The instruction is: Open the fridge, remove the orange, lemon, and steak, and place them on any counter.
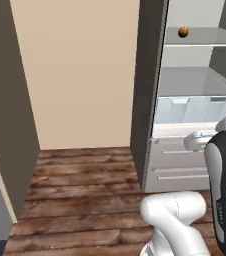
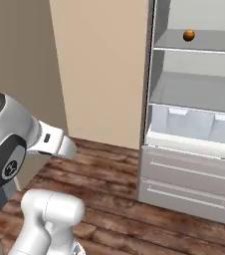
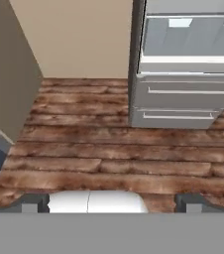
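Observation:
The fridge (image 1: 147, 100) stands open, its pale grey shelves and lower drawers (image 3: 183, 92) in plain sight. The orange (image 1: 183, 32), small, round and dark orange, rests on an upper shelf (image 2: 188, 35) near the left inner wall. My gripper (image 3: 114, 203) is open, its dark fingertips (image 3: 34, 203) wide apart with nothing between them. It hangs low over the wooden floor, well short of the fridge and far below the orange. The lemon, the steak and the counter are out of view.
A beige wall (image 1: 80, 75) stands left of the fridge. A tall grey-brown panel (image 1: 5, 100) closes off the left side. Brown wooden floor (image 3: 114, 149) stretches between them and up to the fridge drawers.

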Robot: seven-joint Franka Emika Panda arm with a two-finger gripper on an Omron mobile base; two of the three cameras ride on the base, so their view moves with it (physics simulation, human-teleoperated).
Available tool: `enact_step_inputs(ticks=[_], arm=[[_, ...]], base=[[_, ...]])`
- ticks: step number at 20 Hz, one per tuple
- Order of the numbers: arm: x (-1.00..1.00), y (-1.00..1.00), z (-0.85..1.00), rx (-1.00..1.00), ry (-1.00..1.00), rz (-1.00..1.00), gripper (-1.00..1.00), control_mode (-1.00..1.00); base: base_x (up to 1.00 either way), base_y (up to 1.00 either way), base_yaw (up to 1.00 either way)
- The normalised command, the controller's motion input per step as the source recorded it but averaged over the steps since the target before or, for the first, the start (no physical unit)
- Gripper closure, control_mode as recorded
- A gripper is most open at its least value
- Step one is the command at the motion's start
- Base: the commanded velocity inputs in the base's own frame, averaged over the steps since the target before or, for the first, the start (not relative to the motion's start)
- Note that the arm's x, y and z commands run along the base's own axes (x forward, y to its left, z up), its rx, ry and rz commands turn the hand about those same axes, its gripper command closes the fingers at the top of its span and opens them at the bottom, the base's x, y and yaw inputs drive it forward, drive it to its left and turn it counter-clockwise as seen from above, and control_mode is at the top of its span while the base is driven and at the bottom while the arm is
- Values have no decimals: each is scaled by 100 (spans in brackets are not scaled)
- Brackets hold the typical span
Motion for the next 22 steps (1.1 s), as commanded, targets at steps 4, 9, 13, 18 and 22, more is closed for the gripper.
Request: enact_step_inputs(ticks=[4,9,13,18,22], arm=[[0,0,0,0,0,0,-100,100],[0,0,0,0,0,0,-100,100],[0,0,0,0,0,0,-100,100],[0,0,0,0,0,0,-100,100],[0,0,0,0,0,0,-100,100]], base=[[60,-18,-60],[48,0,-21],[31,-2,-5],[11,-36,-4],[41,-34,-2]])
